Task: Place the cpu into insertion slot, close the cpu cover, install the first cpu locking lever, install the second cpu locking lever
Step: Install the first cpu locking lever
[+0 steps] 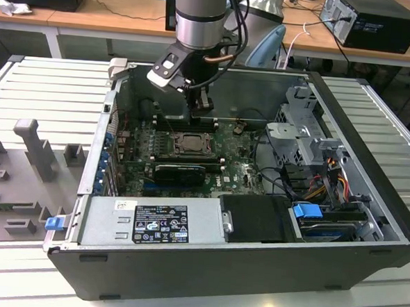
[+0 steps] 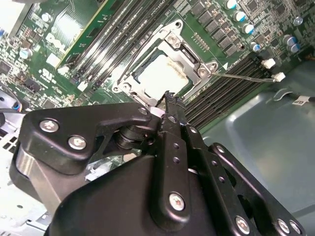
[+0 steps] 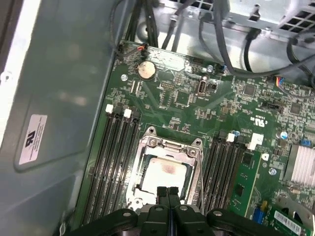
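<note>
Black gripper (image 3: 166, 191) hangs w/ fingers pressed together, holding nothing, tips at the edge of the insertion slot (image 1: 189, 144); contact unclear; cpu (image 3: 165, 173) sits in the slot, pale top showing thru the window of the cpu cover (image 3: 170, 143), which lies flat over it; one thin locking lever (image 2: 242, 76) juts out over the green motherboard (image 3: 183, 98), apparently unlatched; both levers prob. not yet done.
</note>
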### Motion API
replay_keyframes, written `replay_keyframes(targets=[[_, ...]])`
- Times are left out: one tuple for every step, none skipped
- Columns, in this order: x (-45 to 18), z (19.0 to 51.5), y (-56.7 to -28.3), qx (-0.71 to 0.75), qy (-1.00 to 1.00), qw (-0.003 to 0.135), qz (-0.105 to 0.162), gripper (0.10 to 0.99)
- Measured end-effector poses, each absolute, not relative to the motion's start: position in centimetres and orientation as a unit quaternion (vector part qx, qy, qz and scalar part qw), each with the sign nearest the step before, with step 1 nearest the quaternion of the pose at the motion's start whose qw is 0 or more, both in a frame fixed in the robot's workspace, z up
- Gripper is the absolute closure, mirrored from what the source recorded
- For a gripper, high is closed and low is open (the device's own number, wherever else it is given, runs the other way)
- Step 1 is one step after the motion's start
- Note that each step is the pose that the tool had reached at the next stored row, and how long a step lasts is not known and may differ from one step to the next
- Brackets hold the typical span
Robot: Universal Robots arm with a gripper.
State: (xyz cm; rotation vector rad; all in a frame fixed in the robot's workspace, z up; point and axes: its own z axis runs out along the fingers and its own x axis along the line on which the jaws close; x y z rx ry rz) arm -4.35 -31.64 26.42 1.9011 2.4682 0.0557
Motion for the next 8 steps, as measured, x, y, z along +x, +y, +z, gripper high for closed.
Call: replay_keyframes(targets=[[-4.35, 26.42, -31.64, 0.605, 0.796, 0.013, 0.018, 0.980], [-4.35, 26.42, -31.64, 0.601, 0.799, 0.013, 0.018, 0.980], [-4.35, 26.42, -31.64, 0.599, 0.800, 0.013, 0.018, 0.980], [-4.35, 26.42, -31.64, 0.596, 0.803, 0.012, 0.018, 0.980], [-4.35, 26.42, -31.64, 0.594, 0.804, 0.012, 0.018, 0.980], [-4.35, 26.42, -31.64, 0.592, 0.806, 0.012, 0.018, 0.980], [-4.35, 26.42, -31.64, 0.589, 0.808, 0.012, 0.018, 0.980], [-4.35, 26.42, -31.64, 0.586, 0.810, 0.012, 0.018, 0.980]])
